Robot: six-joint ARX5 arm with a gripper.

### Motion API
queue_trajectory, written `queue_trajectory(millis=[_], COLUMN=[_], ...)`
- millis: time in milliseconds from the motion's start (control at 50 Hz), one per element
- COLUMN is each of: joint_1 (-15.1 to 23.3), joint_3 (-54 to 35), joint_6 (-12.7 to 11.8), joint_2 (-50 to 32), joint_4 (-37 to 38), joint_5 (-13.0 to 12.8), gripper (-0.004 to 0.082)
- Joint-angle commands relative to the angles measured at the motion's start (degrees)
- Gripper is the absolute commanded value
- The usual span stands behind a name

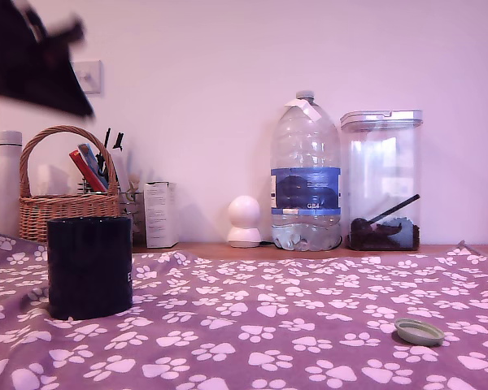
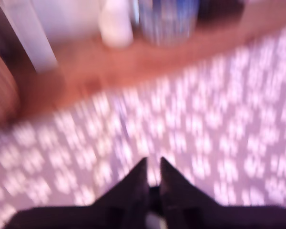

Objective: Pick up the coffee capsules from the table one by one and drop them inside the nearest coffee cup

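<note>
The gripper (image 2: 153,172) is seen blurred in the wrist view, its two dark fingers nearly together with only a thin gap between the tips; a pale blur shows low between them, but what it is cannot be told. In the exterior view the arm (image 1: 34,58) is a dark smear at the upper left, high above the black cup (image 1: 90,266), which stands on the paw-print table (image 1: 252,325) at that view's left. One capsule (image 1: 419,331) lies on the cloth well apart, near the right. A wicker basket (image 1: 58,207) is seen behind the cup.
</note>
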Motion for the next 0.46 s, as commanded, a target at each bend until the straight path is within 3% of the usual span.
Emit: queue_trajectory(millis=[0, 180, 440], joint_1=[0.04, 0.04, 0.04], joint_3=[-5.16, -14.12, -23.3], joint_6=[-0.61, -3.43, -6.08], joint_2=[-2.32, -13.18, -28.5], joint_4=[1.38, 5.25, 4.87], joint_5=[-0.35, -0.9, -1.27], gripper=[-0.0019, -0.0019, -0.0019])
